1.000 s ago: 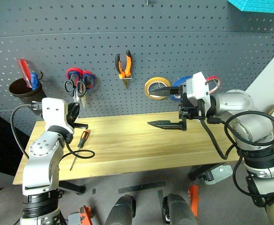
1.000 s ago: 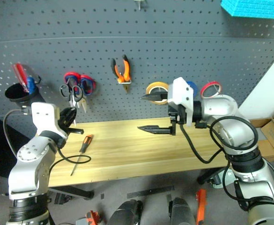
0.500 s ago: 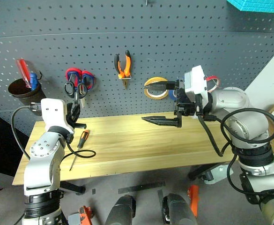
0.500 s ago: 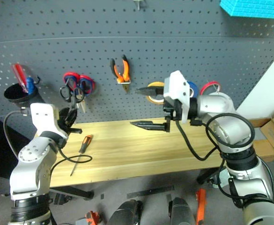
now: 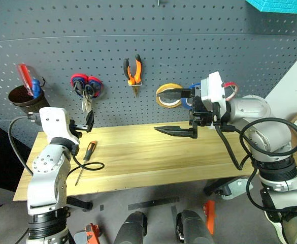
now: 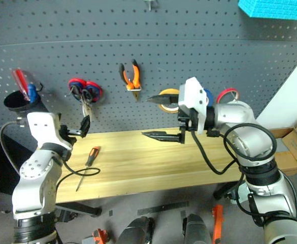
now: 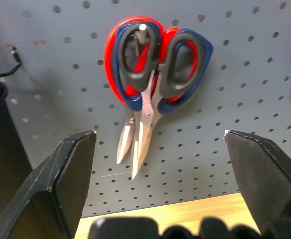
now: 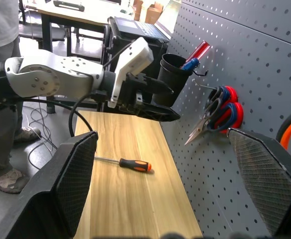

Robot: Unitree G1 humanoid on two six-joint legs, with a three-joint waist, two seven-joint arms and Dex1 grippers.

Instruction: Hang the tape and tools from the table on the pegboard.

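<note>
While the orange-and-black pliers (image 5: 133,70), the blue tape (image 5: 193,99) and the black-handled scissors (image 7: 150,74) already hang on the pegboard (image 5: 214,40), the scissors on the same hook as a red-and-blue pair (image 5: 87,84), the screwdriver (image 5: 86,157) lies on the surface (image 5: 153,157) near its left end, so by my reading one tool is left. The left hand (image 5: 86,123) is spread just in front of the hung scissors, holding nothing. The right hand (image 5: 172,111) is spread too, empty, above the surface's middle.
</note>
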